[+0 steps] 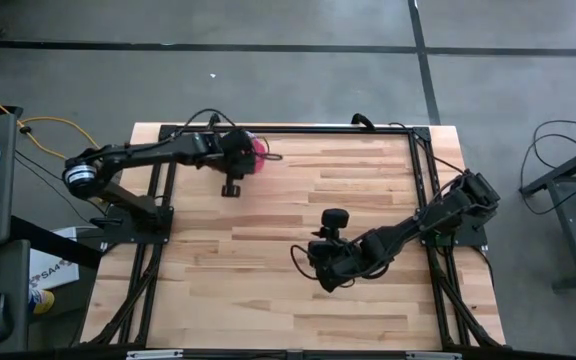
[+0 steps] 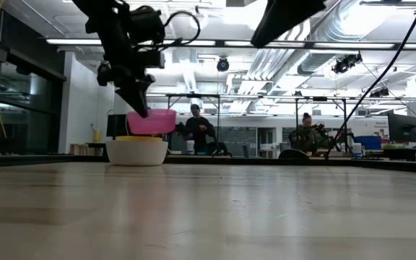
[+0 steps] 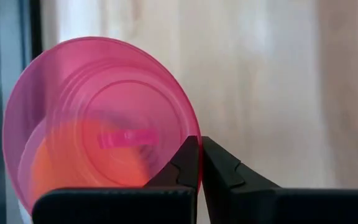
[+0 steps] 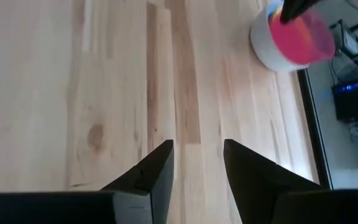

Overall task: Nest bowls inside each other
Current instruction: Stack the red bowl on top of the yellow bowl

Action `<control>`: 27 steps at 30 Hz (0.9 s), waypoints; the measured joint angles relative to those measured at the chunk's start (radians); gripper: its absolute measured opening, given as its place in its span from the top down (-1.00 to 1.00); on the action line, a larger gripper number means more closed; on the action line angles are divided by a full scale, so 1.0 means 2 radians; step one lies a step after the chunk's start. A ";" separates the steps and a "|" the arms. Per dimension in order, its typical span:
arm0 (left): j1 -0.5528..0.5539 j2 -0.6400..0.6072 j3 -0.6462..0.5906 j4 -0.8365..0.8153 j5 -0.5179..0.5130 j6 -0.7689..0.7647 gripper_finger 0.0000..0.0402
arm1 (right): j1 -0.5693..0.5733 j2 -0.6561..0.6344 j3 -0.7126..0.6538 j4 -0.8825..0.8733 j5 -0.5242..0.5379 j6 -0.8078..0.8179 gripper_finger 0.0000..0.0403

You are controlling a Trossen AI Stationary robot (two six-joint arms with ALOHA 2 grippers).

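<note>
Left gripper (image 3: 199,163) shut on pink bowl (image 3: 98,118) rim, above stack.

Pink bowl (image 2: 151,121): translucent red-pink plastic, round, concentric rings on base. Held upright just above stack, not yet set in. Left claw (image 3: 199,163) pinched shut on its rim.

White bowl (image 2: 136,152): bottom of stack, opaque, upright on bench, far corner on left arm's side, near bench edge.

Yellow bowl (image 2: 139,139): only thin rim strip peeks between white and pink. Blue and purple can't be made out.
</note>
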 joint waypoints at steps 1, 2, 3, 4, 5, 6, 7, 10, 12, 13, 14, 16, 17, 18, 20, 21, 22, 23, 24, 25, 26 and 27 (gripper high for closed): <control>0.009 0.000 0.000 -0.003 -0.005 -0.003 1.00 | -0.003 0.000 -0.002 -0.002 -0.004 0.001 0.33; 0.020 0.000 0.000 -0.003 -0.011 -0.007 1.00 | -0.007 0.000 -0.003 -0.001 -0.010 0.001 0.33; 0.029 0.000 0.000 -0.001 -0.020 -0.010 1.00 | -0.010 0.000 -0.005 -0.001 -0.015 0.002 0.33; 0.037 0.000 0.000 0.000 -0.027 -0.011 1.00 | -0.013 0.000 -0.007 0.000 -0.019 0.002 0.33; 0.045 0.000 0.000 0.002 -0.031 -0.011 1.00 | -0.016 0.000 -0.007 -0.002 -0.024 0.002 0.33; 0.052 0.000 0.000 0.005 -0.031 -0.011 1.00 | -0.019 0.000 -0.007 -0.002 -0.024 0.002 0.33; 0.059 0.000 0.000 0.008 -0.031 -0.011 1.00 | -0.021 0.000 -0.007 -0.001 -0.024 0.002 0.33; 0.076 0.000 0.000 0.008 -0.029 -0.013 1.00 | -0.028 0.000 -0.007 -0.001 -0.024 0.001 0.33; 0.083 0.000 0.000 0.006 -0.019 -0.015 1.00 | -0.031 0.000 -0.007 -0.001 -0.024 0.001 0.33; 0.086 0.000 0.000 0.005 -0.012 -0.015 1.00 | -0.032 0.000 -0.007 -0.001 -0.024 0.001 0.33; 0.086 0.000 0.000 0.005 -0.007 -0.015 1.00 | -0.032 0.000 -0.007 -0.001 -0.024 0.001 0.33; 0.084 0.000 0.000 0.004 -0.004 -0.015 1.00 | -0.032 0.000 -0.007 -0.001 -0.024 0.000 0.33; 0.083 0.000 0.000 0.003 -0.004 -0.015 1.00 | -0.032 0.000 -0.007 -0.001 -0.024 0.000 0.33; 0.083 0.000 0.000 0.002 -0.002 -0.015 1.00 | -0.032 0.000 -0.007 -0.001 -0.025 0.000 0.33; 0.084 0.002 -0.002 0.003 -0.003 -0.015 1.00 | -0.032 0.000 -0.007 -0.001 -0.025 0.000 0.33; 0.084 0.005 -0.003 0.004 -0.003 -0.014 1.00 | -0.032 0.000 -0.007 -0.001 -0.025 0.000 0.33; 0.084 0.008 -0.005 0.003 -0.003 -0.013 1.00 | -0.032 0.000 -0.007 -0.001 -0.026 0.001 0.33; 0.084 0.011 -0.008 0.001 -0.003 -0.015 1.00 | -0.031 0.000 -0.007 -0.001 -0.026 0.001 0.33; 0.084 0.015 -0.009 0.001 -0.003 -0.015 1.00 | -0.031 0.000 -0.007 -0.001 -0.029 0.001 0.33; 0.084 0.019 -0.011 0.004 -0.003 -0.014 1.00 | -0.031 0.000 -0.007 0.000 -0.034 0.001 0.33; 0.084 0.023 -0.013 0.005 -0.003 -0.013 1.00 | -0.031 0.000 -0.007 0.000 -0.038 0.001 0.33; 0.084 0.027 -0.014 0.005 -0.003 -0.012 1.00 | -0.031 0.000 -0.007 0.001 -0.042 0.001 0.33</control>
